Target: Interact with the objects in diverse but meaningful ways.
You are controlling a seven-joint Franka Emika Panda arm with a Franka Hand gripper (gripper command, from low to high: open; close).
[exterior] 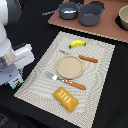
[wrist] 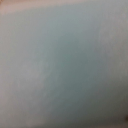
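1. On the mat that covers the dark bench I can see most of my toys. The banana lies at the far edge of the mat. The slab lies at the near edge.
2. Between them sits a round tan plate. A fork lies on its near side and a knife on its far side. Both have orange handles.
3. Far back, on a brown board, stand a saucepan and a big grey pot. A pale bowl peeks in at the exterior view's right edge.
4. I count one banana, one slab, one saucepan, one pot, one plate, one fork, one knife and one bowl.
5. I think the banana is light, hard plastic. It is smooth and curved, so it may slip. I would pinch it across the fat middle.
6. The slab looks flat, stiff and light. I would take it across its short side, from the edges, as it lies low on the mat.
7. The saucepan looks a bit heavier. Its long thin handle, or the rim, seems the best place to hold.
8. My arm is at the exterior view's left, off the mat. I can see the gripper there, but I cannot tell if it is wide or narrow.
9. The wrist view shows only a pale blue-grey blur. Something is very close to it, but I cannot tell what.
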